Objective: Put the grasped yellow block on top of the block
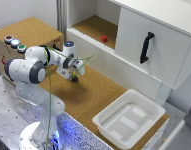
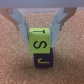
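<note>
Cork surface (image 2: 15,60), one yellow block (image 2: 40,39), one block (image 2: 42,61)

A small red block (image 1: 104,38) is seen on the cork shelf (image 1: 92,27); a white tray (image 1: 129,121) is set on the tabletop (image 1: 90,97)

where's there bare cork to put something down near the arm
Bare cork lies between the hand and the white bin, and along the cabinet's white front. It is crowded under the hand, where the yellow block sits over the dark block. The shelf holds a red block.
</note>
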Controlling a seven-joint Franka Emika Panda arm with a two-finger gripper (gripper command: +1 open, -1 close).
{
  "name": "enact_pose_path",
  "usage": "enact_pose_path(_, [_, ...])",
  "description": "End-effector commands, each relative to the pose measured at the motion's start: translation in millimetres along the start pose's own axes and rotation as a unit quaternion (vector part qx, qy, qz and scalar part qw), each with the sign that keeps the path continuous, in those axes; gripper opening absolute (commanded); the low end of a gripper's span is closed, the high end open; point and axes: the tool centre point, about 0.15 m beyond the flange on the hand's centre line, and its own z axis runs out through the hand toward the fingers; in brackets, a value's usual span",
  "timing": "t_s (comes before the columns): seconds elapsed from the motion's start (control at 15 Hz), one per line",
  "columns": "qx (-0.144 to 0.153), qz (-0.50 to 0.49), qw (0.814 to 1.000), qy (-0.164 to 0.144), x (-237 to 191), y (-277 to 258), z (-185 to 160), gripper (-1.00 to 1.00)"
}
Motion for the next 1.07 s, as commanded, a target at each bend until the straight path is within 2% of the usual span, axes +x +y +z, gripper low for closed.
enact_pose_path(0.0, [-0.024,-0.004,1.000,-0.018,-8,5,10,-1.00])
enact_pose_path(0.07, [-0.027,-0.004,0.999,-0.017,-8,6,9,1.00])
enact_pose_path(0.6, [-0.031,-0.003,0.999,0.007,-19,7,-25,1.00])
enact_pose_path(0.87, [-0.018,-0.001,0.999,0.027,-20,0,-74,1.00])
enact_pose_path(1.0, [-0.018,0.006,1.000,0.020,-11,-2,-102,1.00])
